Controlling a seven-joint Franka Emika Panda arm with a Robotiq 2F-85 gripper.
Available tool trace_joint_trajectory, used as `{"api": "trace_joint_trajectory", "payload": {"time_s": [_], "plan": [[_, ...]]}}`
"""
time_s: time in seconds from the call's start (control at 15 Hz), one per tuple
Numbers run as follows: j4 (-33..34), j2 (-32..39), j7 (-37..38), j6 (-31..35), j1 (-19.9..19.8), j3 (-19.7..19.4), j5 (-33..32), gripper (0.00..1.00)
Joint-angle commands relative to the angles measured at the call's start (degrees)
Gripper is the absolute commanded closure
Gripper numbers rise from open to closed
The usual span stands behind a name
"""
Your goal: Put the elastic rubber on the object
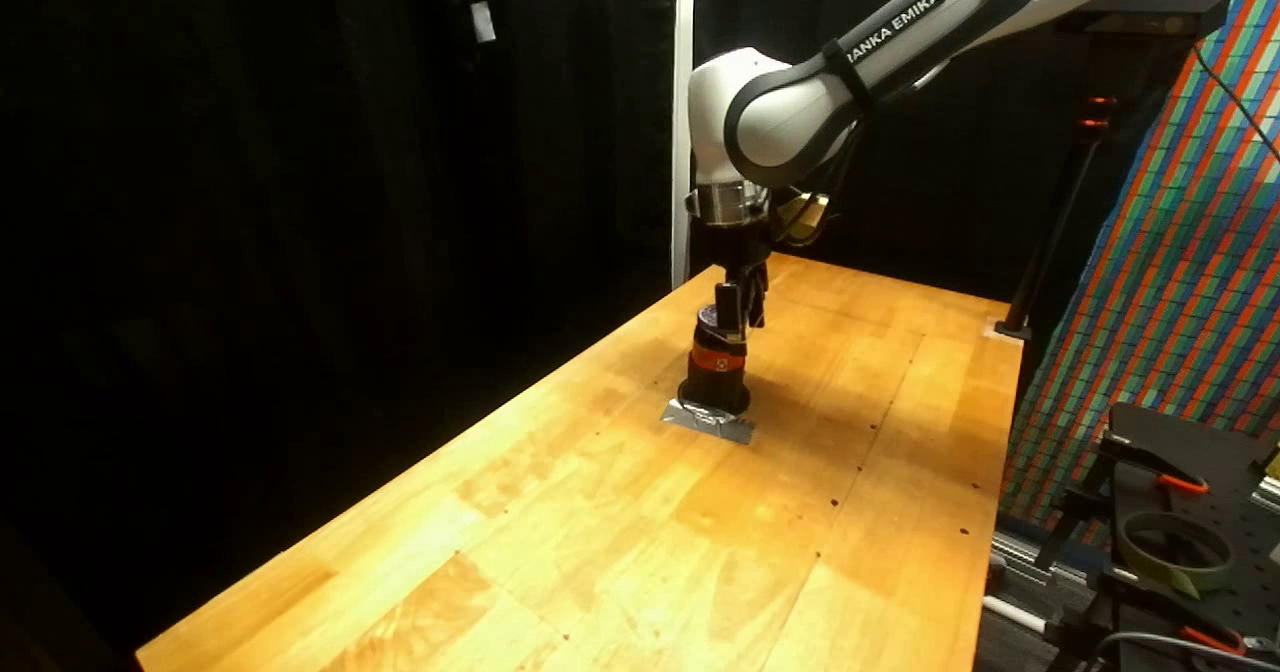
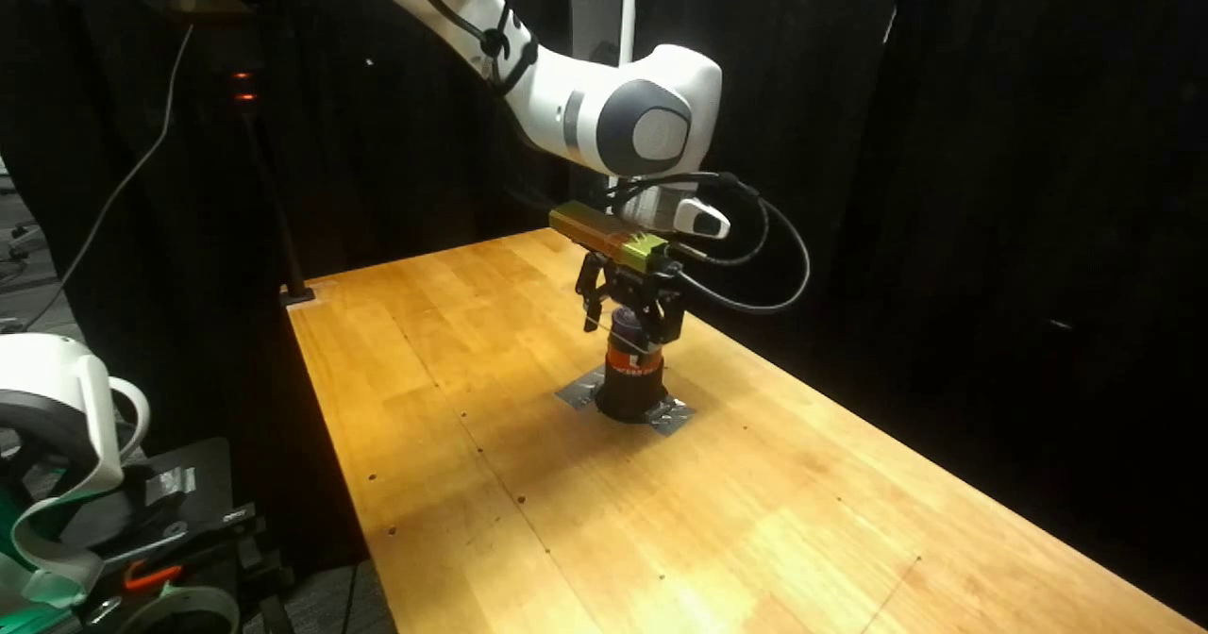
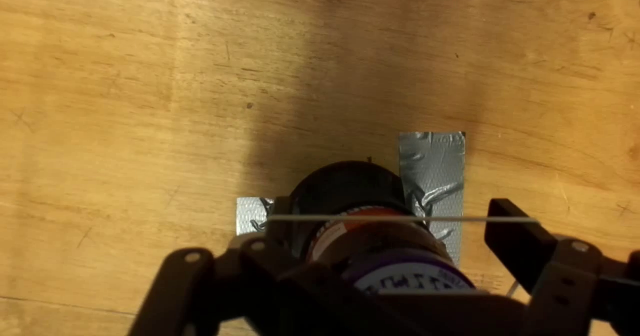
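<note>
The cylinder (image 1: 717, 364) is standing upright on the surface (image 1: 600, 542), its long axis running vertically and its narrower top pointing up toward the fingers (image 3: 515, 236). In the wrist view it is appearing foreshortened, its foot and top both showing in part.

The fingers are standing wide apart, and the thin, pale elastic (image 3: 400, 218) is stretching taut between them. In the wrist view one straight strand is crossing in front of the cylinder; in an exterior view the elastic is slanting past the upper part of the cylinder (image 2: 630, 391). Whether it is going around the cylinder or just passing before it, I cannot tell; nor can I tell whether either finger is touching the side.

The cylinder is showing a flared black foot, a red-orange band and a purple-edged top with a pale lettered label. Strips of silver tape (image 3: 434, 166), finely woven and creased, are lying on the surface and touching the foot on two sides. The wooden surface is showing honey-coloured grain, seams and small dark holes. Over it the rounded white arm (image 1: 722, 112) is hanging, with a gold box (image 2: 604, 233) sitting near its wrist. Black curtains (image 1: 300, 252) are hanging behind.
</note>
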Motion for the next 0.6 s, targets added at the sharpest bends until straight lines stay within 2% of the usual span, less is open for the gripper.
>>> {"api": "trace_joint_trajectory", "payload": {"time_s": [0.0, 0.4, 0.53], "plan": [[-10.0, -6.2, -2.2, 6.6, -1.2, 1.2, 0.6, 0.26], [-19.7, -11.2, -2.4, 17.6, -1.0, 1.6, 0.5, 0.73], [-23.2, -13.2, -1.8, 21.9, -0.9, 1.6, 0.4, 0.84]]}}
